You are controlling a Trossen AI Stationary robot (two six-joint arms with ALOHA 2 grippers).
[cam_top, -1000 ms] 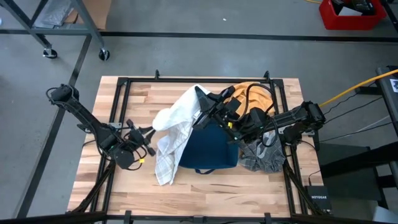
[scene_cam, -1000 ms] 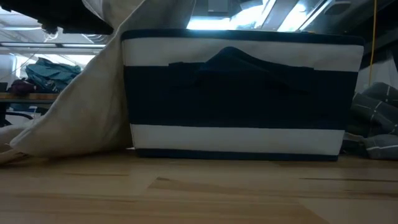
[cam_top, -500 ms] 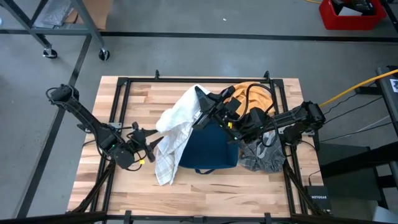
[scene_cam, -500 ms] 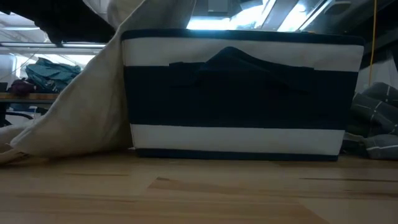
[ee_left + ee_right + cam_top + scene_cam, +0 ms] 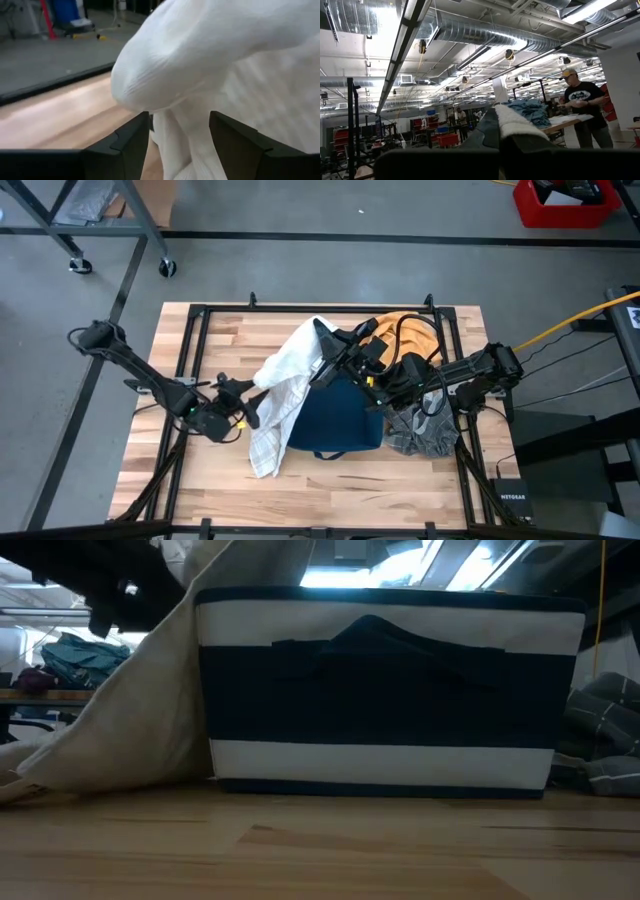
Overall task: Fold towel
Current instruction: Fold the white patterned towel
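A white towel (image 5: 285, 375) with a checked lower end is raised to a peak above the left rim of a navy-and-white striped bin (image 5: 390, 690). It drapes down the bin's left side onto the table, where its lower end (image 5: 262, 458) lies. My right gripper (image 5: 322, 338) is shut on the peak. My left gripper (image 5: 180, 145) is open at the towel's left side, above the table. Its fingers stand on either side of a hanging fold (image 5: 182, 132); whether they touch it I cannot tell. The low view shows the towel (image 5: 120, 720) sloping down beside the bin. My right gripper pinches the towel's raised top (image 5: 515, 120) between its two shut fingers, and a narrow strip of cloth shows between them. The fingers come from the table's right side, slanting up. The towel hangs below them, with its lower end on the table.
An orange cloth (image 5: 412, 330) lies behind the bin. A grey plaid cloth (image 5: 420, 435) is heaped at the bin's right side. Black frame rails (image 5: 195, 340) run along the table's edges. Bare wood shows at the near edge (image 5: 330, 490). A person stands in the room beyond.
My left gripper has opened and moved toward the table's right edge, up to the hanging left side of the towel. The bulge at the towel's left side has shifted a little to the right, and my right gripper has kept still.
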